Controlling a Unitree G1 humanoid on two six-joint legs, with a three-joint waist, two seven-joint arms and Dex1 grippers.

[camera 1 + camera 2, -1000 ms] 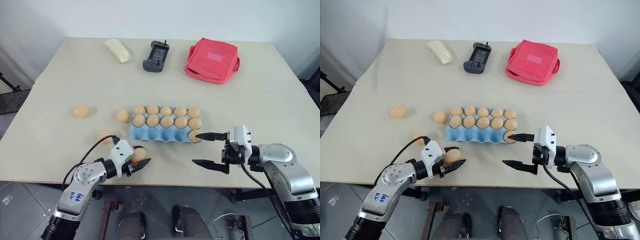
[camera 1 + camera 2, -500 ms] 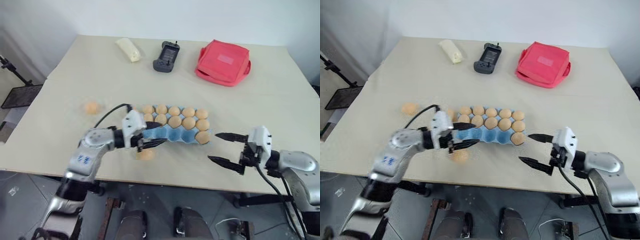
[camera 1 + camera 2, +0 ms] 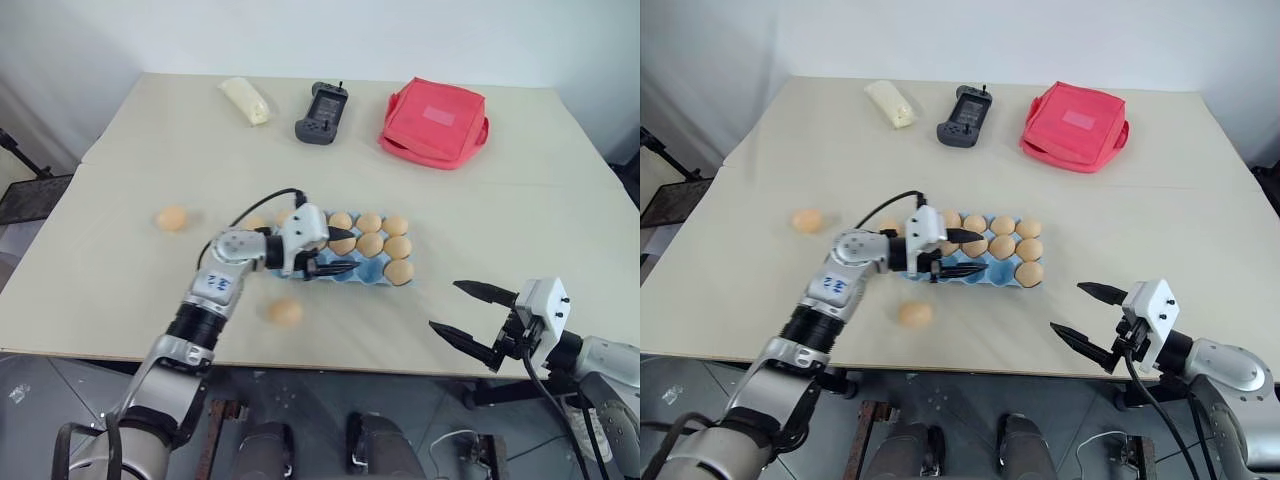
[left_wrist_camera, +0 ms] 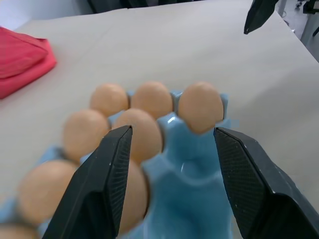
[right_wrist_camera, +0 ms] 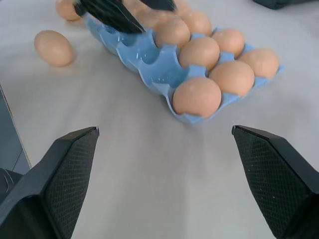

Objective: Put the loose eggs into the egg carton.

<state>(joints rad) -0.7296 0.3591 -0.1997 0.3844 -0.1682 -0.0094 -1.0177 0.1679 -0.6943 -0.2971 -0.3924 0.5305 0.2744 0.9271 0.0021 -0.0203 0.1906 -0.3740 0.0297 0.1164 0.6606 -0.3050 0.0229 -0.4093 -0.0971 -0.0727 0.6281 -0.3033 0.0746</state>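
Observation:
The light blue egg carton lies mid-table with several eggs in its cups; some front cups are bare. My left gripper hovers over the carton's front-left cups, open with nothing between its fingers. One loose egg lies on the table in front of the carton. Another loose egg lies far to the left. A third loose egg sits by the carton's left end, partly hidden behind my left arm. My right gripper is open wide near the table's front right, apart from the carton.
At the back of the table lie a cream-yellow packet, a black handheld device and a red pouch. The table's front edge runs just below the front egg and my right gripper.
The camera shifted. My left gripper moved away from its egg, which still lies on the table, and rose forward over the carton. My right gripper drew back from the carton's right end.

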